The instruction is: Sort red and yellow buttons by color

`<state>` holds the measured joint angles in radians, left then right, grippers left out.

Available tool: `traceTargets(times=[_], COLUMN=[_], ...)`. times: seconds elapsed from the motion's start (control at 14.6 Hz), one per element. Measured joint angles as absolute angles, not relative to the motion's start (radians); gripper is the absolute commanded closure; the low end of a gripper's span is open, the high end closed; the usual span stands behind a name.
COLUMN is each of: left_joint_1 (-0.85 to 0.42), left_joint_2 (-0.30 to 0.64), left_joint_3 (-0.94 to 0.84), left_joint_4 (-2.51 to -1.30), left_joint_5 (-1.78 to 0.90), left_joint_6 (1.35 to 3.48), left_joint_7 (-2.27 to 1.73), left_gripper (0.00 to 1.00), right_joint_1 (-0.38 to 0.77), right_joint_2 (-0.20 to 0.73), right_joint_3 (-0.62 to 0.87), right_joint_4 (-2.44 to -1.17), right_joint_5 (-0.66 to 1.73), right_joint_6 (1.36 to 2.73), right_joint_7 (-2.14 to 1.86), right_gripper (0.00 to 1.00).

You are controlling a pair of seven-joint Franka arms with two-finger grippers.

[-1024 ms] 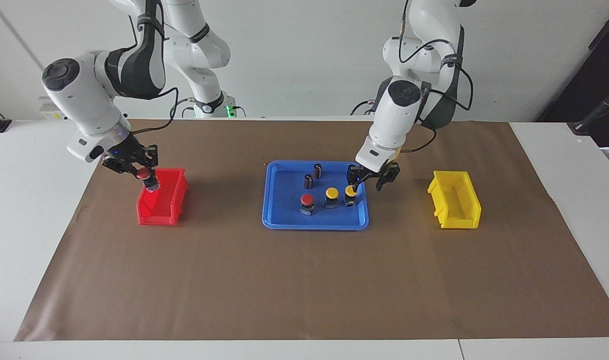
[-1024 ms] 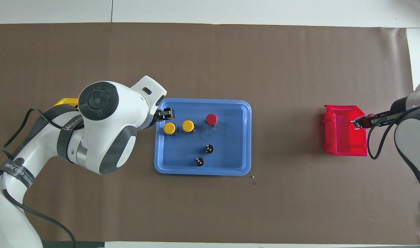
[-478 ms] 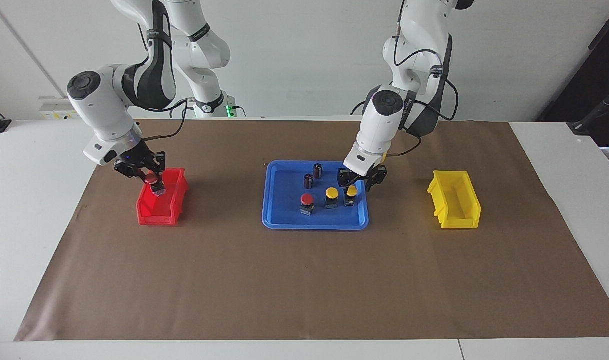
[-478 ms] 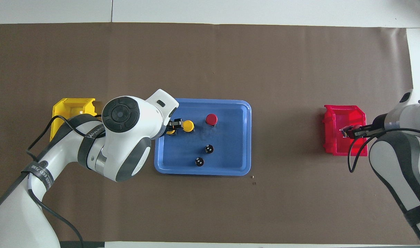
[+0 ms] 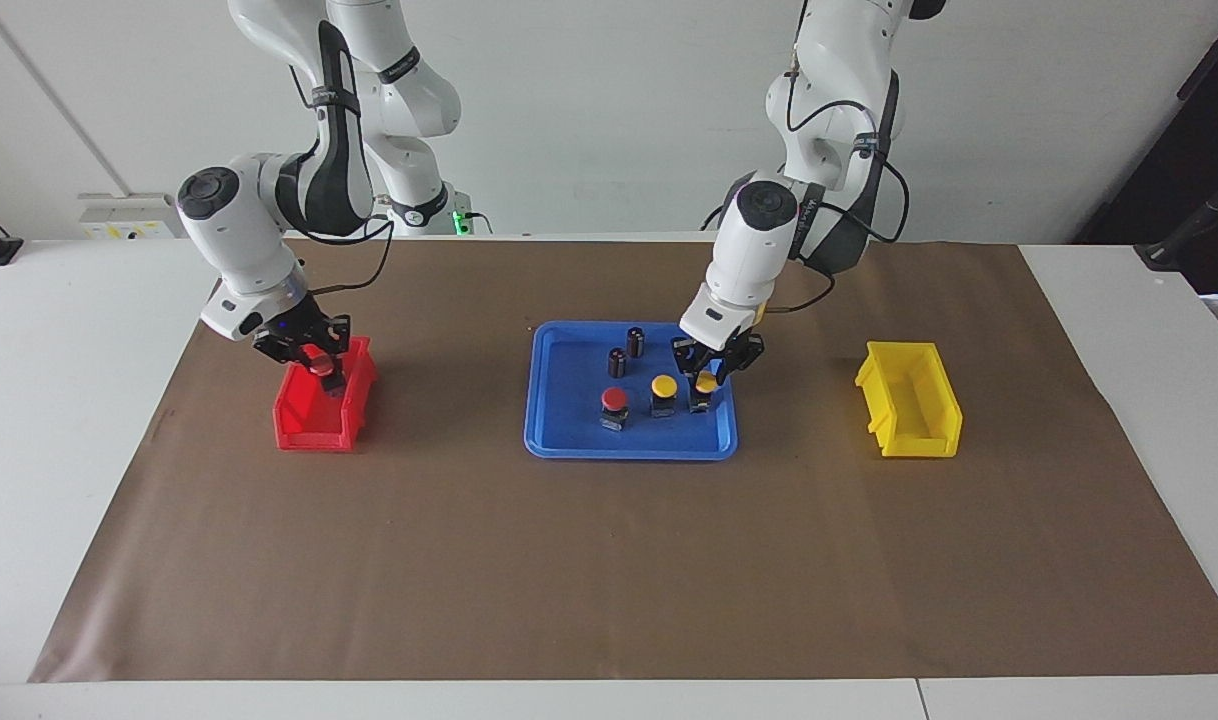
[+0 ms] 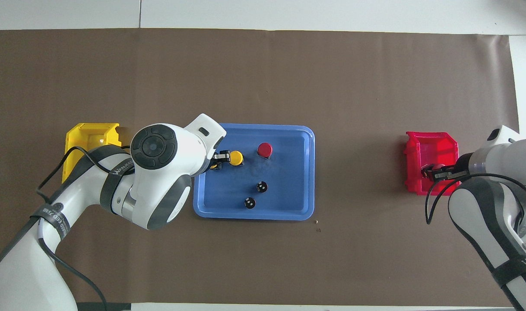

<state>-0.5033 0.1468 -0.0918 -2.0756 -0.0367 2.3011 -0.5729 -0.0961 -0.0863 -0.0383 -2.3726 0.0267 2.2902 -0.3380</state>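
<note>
My right gripper (image 5: 316,366) is shut on a red button (image 5: 317,357) and holds it low over the red bin (image 5: 309,425), down between its walls. In the overhead view this gripper (image 6: 431,171) is over the red bin (image 6: 431,144). My left gripper (image 5: 707,368) is open and lowered over a yellow button (image 5: 705,383) in the blue tray (image 5: 569,440), with a finger on each side of it. In the overhead view the left gripper (image 6: 215,160) mostly covers that button. A second yellow button (image 5: 664,386) and a red button (image 5: 614,400) stand beside it.
Two dark capless cylinders (image 5: 635,340) (image 5: 617,362) stand in the tray nearer to the robots than the buttons. A yellow bin (image 5: 909,410) stands at the left arm's end of the table. Brown paper covers the table.
My right gripper carried the red button from the bin's outer rim to over its inside and lowered it. My left gripper moved in over the yellow button at the tray's end and came down around it.
</note>
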Motion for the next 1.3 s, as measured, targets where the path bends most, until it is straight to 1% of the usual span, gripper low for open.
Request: traceTargets(times=[0.07,0.14,0.2,0.34,0.48,0.55,0.68,0.82,0.96,1.09,1.16,1.3], left_joint_1=[-0.503,-0.503,-0.503,-0.500,-0.464,-0.425,-0.298,-0.162,-0.068,-0.019,-0.002,0.016], left_joint_2=[0.147,0.146,0.143,0.128,0.100,0.080,0.040,0.013,-0.003,-0.016,-0.025,-0.048], left_joint_3=[-0.091,-0.090,-0.088,-0.080,-0.074,-0.072,-0.066,-0.058,-0.053,-0.052,-0.052,-0.053], left_joint_4=[-2.074,-2.065,-2.045,-1.965,-1.884,-1.864,-1.856,-1.856,-1.861,-1.898,-1.929,-2.008], left_joint_5=[-0.037,-0.037,-0.037,-0.037,-0.037,-0.037,-0.037,-0.037,-0.037,-0.037,-0.037,-0.037], left_joint_6=[2.301,2.294,2.261,2.106,1.942,1.890,1.823,1.779,1.756,1.764,1.786,1.859], left_joint_7=[-0.578,-0.584,-0.586,-0.584,-0.532,-0.474,-0.305,-0.132,-0.033,0.028,0.051,0.073], left_gripper=[0.99,0.99,0.99,0.99,0.99,0.99,0.99,0.99,0.99,0.99,0.99,0.99], right_joint_1=[-0.096,-0.096,-0.096,-0.096,-0.095,-0.092,-0.054,0.031,0.175,0.336,0.402,0.483], right_joint_2=[-0.087,-0.089,-0.092,-0.096,-0.093,-0.090,-0.075,-0.043,0.008,0.077,0.126,0.238], right_joint_3=[-0.038,-0.038,-0.038,-0.038,-0.036,-0.034,-0.033,-0.031,-0.026,-0.019,-0.017,-0.016], right_joint_4=[-2.373,-2.373,-2.370,-2.341,-2.254,-2.194,-2.058,-1.937,-1.845,-1.774,-1.726,-1.620], right_joint_5=[0.027,0.027,0.026,0.026,0.012,0.004,-0.001,-0.001,0.000,0.000,-0.001,-0.001], right_joint_6=[2.290,2.290,2.288,2.243,2.131,2.066,1.940,1.863,1.865,1.905,1.918,1.926], right_joint_7=[-0.338,-0.338,-0.341,-0.345,-0.347,-0.347,-0.340,-0.243,-0.039,0.221,0.339,0.471], right_gripper=[0.03,0.00,0.00,0.00,0.00,0.00,0.00,0.00,0.00,0.00,0.00,0.00])
